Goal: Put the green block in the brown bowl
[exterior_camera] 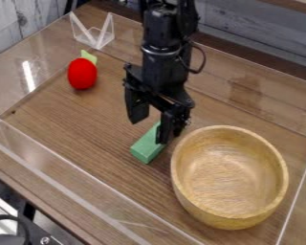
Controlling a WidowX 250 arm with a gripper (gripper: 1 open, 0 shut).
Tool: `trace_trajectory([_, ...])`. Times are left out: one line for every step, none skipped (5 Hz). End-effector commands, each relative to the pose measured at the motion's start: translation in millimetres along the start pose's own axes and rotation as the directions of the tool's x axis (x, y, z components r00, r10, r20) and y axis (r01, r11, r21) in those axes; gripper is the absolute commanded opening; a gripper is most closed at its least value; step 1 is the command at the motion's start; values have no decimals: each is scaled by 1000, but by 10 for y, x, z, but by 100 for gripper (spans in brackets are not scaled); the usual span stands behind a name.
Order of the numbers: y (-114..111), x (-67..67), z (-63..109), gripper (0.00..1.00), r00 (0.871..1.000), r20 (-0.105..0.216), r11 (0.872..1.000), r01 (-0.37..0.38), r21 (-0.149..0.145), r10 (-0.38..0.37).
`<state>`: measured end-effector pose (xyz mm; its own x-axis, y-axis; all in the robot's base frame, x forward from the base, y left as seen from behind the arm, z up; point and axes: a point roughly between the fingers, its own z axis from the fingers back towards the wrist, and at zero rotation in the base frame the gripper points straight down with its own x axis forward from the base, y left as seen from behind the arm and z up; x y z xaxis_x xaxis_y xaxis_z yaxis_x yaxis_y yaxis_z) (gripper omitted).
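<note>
The green block (pixel 146 147) lies flat on the wooden table, just left of the brown bowl (pixel 229 173). The bowl is wide, light wood, and holds nothing. My gripper (pixel 157 118) points straight down over the far end of the block, its two black fingers spread open, one on each side of the block's upper end. Nothing is held between them. The block's far end is partly hidden behind the fingers.
A red round object (pixel 81 73) sits at the back left. A clear plastic piece (pixel 92 33) stands behind it. Low transparent walls (pixel 66 167) border the table at the front and left.
</note>
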<state>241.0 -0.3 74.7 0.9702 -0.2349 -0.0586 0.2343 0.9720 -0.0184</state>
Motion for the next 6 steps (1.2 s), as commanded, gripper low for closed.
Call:
trace_trajectory([44,38,141,0,997,63,999,33,21,-34])
trace_trajectory([62,-2,113,100,995,83,998,-60,23,58])
trace_trajectory([86,-22,73,100,985,101,990,-140,22,137])
trace_trajectory([61,-54,-45,100,988,106,992,-119,31,115])
trace_trajectory([47,-45,-133,100,990,112,996,-87,30,83])
trace_trajectory([104,37,-109,100,986,115,992,-123,27,119])
